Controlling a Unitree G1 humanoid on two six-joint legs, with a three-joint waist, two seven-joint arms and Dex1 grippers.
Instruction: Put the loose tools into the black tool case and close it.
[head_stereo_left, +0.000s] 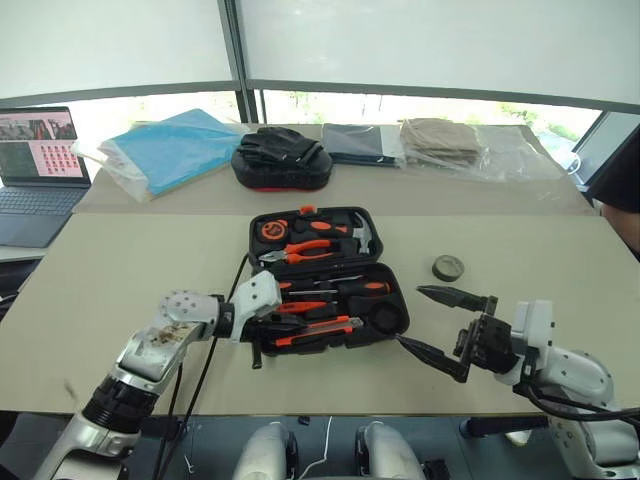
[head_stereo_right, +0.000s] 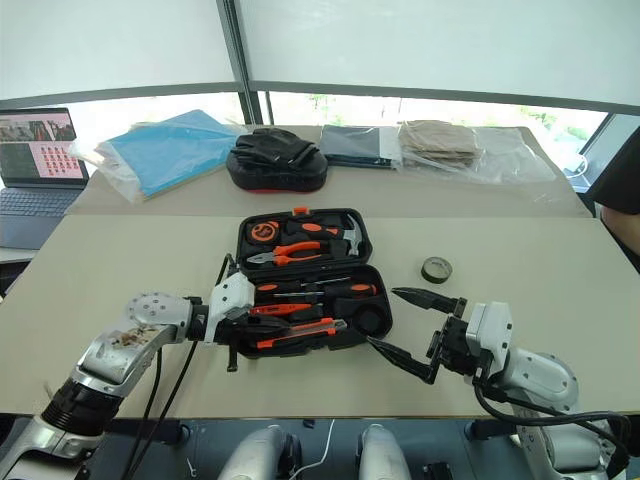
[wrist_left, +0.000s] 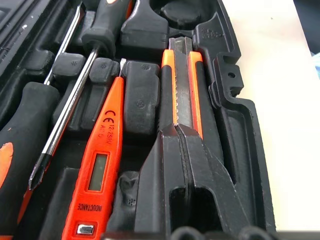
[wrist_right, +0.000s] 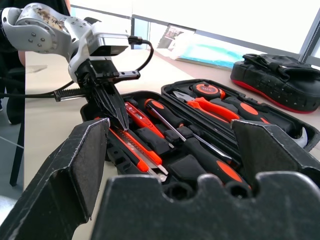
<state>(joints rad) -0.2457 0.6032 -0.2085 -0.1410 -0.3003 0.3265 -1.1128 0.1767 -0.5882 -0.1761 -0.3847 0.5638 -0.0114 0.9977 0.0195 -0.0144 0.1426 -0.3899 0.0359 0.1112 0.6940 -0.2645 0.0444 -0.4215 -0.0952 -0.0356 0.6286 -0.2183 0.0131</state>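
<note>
Left gripper (wrist_right: 114, 107) closed (pointing downward), right gripper (head_stereo_left: 438, 330) spread wide

Tool case (head_stereo_left: 395, 292) is matt black moulded plastic, utility knife (wrist_left: 181, 85) glossy orange plastic with bare metal blade, screwdriver shafts shiny steel, counter (head_stereo_left: 120, 270) smooth matt beige.

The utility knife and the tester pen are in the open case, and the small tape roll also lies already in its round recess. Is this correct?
Not quite. The utility knife and the tester pen do lie in the open black tool case, but the small tape roll lies on the table, to the right of the case. The round recess holds nothing. The left eye view shows this.
</note>
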